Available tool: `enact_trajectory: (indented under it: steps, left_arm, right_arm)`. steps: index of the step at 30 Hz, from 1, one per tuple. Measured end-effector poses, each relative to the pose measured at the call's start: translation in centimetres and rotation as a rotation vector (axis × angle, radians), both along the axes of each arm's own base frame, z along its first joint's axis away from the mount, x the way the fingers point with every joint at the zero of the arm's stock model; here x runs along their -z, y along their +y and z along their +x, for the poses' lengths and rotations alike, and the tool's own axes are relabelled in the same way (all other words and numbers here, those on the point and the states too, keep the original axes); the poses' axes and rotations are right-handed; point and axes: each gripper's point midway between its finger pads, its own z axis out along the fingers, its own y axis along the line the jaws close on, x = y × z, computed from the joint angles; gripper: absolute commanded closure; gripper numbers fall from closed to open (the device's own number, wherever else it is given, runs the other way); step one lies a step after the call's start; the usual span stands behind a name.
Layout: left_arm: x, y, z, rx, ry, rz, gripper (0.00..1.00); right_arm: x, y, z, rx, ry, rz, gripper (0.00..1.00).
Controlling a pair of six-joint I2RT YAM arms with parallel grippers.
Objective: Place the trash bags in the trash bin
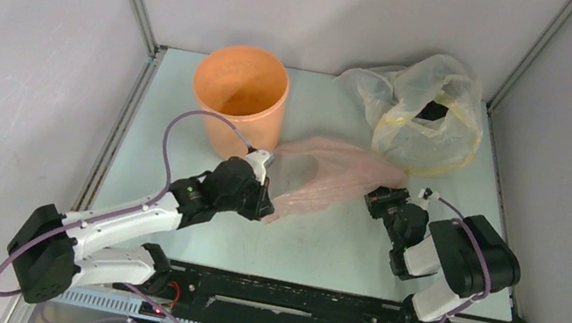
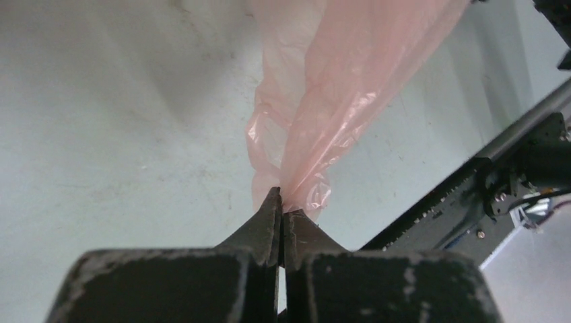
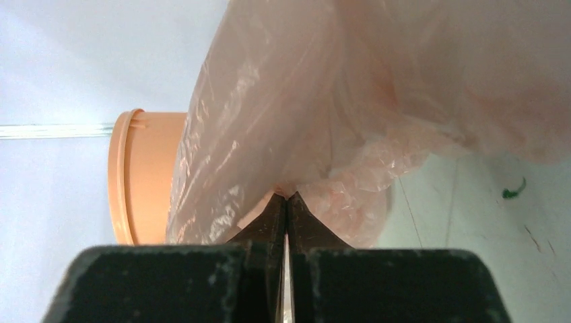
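The pale pink trash bag (image 1: 331, 177) hangs stretched between my two grippers, just in front and to the right of the orange trash bin (image 1: 238, 100). My left gripper (image 1: 267, 208) is shut on the bag's lower left end; in the left wrist view the film (image 2: 337, 94) rises from the closed tips (image 2: 281, 202). My right gripper (image 1: 376, 197) is shut on the bag's right end; in the right wrist view the bag (image 3: 323, 101) fills the frame above the closed tips (image 3: 287, 196), with the bin (image 3: 138, 175) behind it at the left.
A larger clear yellowish bag (image 1: 424, 115) with dark contents lies at the back right corner. Grey walls and metal frame posts enclose the pale green table (image 1: 320, 248). The black base rail (image 1: 293, 301) runs along the near edge.
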Motion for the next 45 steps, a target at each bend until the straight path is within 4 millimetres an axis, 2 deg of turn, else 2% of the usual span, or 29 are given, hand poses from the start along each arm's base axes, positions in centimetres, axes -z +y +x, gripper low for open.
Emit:
enact_trajectory:
  steps: [5, 8, 15, 17, 20, 23, 27, 30, 33, 35, 38, 42, 45]
  left_arm:
    - [0.3, 2.1, 1.5, -0.099, -0.022, 0.054, 1.00]
    - [0.8, 4.0, 2.8, -0.183, -0.026, 0.096, 1.00]
    - [2.1, 6.5, 4.5, -0.294, -0.020, 0.172, 1.00]
    - [2.7, 6.7, 4.6, -0.301, -0.009, 0.192, 1.00]
    - [3.4, 6.8, 4.6, -0.303, 0.006, 0.215, 1.00]
    - [3.3, 6.7, 5.0, -0.308, 0.002, 0.219, 0.97]
    - [2.7, 6.7, 5.8, -0.317, -0.016, 0.227, 0.87]
    - [2.6, 6.8, 6.0, -0.313, -0.027, 0.237, 0.64]
    - [2.2, 7.0, 5.8, -0.306, -0.051, 0.253, 0.37]
    - [1.4, 7.2, 5.5, -0.306, -0.089, 0.275, 0.27]
    - [-1.5, 6.7, 4.3, -0.284, -0.187, 0.301, 0.22]
    - [-7.1, 6.0, 3.1, -0.285, -0.333, 0.262, 0.20]
    - [-10.1, 7.4, 2.5, -0.338, -0.409, 0.256, 0.22]
  right_arm:
    - [0.4, -0.6, -1.8, -0.040, 0.045, 0.003, 1.00]
    - [0.3, -0.9, -2.9, -0.075, 0.067, -0.004, 1.00]
    - [1.1, -1.1, -6.9, -0.177, 0.185, -0.122, 1.00]
    - [0.1, -1.5, -7.9, -0.188, 0.200, -0.184, 1.00]
    - [-2.9, -2.1, -9.3, -0.202, 0.145, -0.262, 1.00]
    - [-4.7, -2.2, -11.0, -0.246, 0.111, -0.327, 1.00]
    - [-2.9, -1.1, -13.7, -0.385, 0.173, -0.393, 1.00]
    - [-2.2, 0.9, -16.6, -0.545, 0.184, -0.438, 1.00]
    - [-3.6, 2.7, -18.4, -0.654, 0.138, -0.484, 1.00]
    - [-5.5, 3.8, -19.0, -0.693, 0.092, -0.509, 1.00]
    - [-7.5, 4.9, -18.5, -0.701, 0.061, -0.535, 1.00]
    - [-8.0, 5.8, -17.3, -0.678, 0.095, -0.566, 1.00]
    - [-7.5, 6.0, -16.4, -0.641, 0.142, -0.588, 1.00]
